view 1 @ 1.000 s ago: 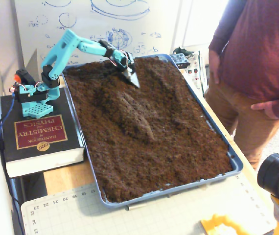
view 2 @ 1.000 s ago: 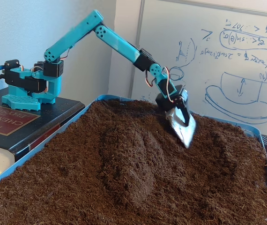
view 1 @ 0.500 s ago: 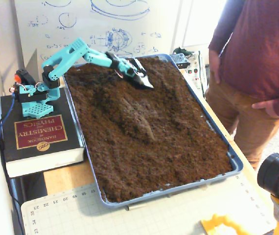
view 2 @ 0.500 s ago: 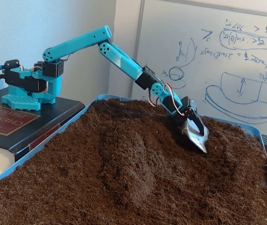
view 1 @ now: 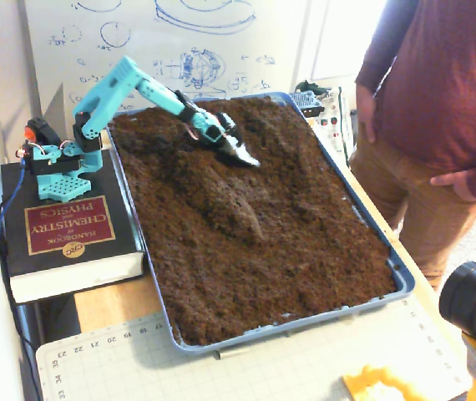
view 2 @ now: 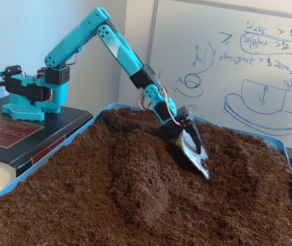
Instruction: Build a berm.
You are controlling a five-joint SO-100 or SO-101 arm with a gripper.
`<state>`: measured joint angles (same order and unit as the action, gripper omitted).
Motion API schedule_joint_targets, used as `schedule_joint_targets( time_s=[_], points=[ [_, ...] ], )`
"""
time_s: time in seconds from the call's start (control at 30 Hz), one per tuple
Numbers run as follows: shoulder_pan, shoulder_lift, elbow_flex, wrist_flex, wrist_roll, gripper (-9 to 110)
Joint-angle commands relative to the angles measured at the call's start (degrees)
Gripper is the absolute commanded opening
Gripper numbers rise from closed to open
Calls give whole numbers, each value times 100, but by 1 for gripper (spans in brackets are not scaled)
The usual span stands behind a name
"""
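Teal arm (view 2: 116,48) angled onto berm (view 2: 141,174)

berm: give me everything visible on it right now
The berm is a long, low mound of dark brown, loose, crumbly soil near the middle of the blue tray, rising from the flatter soil around it, with shallow hollows alongside. In both fixed views it runs lengthwise along the tray and tapers at its near end. The scoop-like gripper sits at its far end, tip down at the soil surface; contact with the mound itself can't be confirmed.
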<state>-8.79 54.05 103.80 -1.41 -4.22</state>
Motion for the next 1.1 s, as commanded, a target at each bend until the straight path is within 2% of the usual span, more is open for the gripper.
schedule_joint_targets(
  time_s=[0.0,0.4,0.5,0.6,0.7,0.9,1.0,1.07],
  points=[
    [70,1011,958,26,-105,0],
    [79,2435,1890,70,-97,0],
    [79,3059,1661,642,114,0],
    [18,3753,1213,1978,712,0],
    [-26,4395,686,3841,1169,0],
    [-396,5194,-369,7409,1248,0],
    [-747,5273,-316,8604,1239,0],
    [-1020,5379,62,8780,1230,0]
  ],
)
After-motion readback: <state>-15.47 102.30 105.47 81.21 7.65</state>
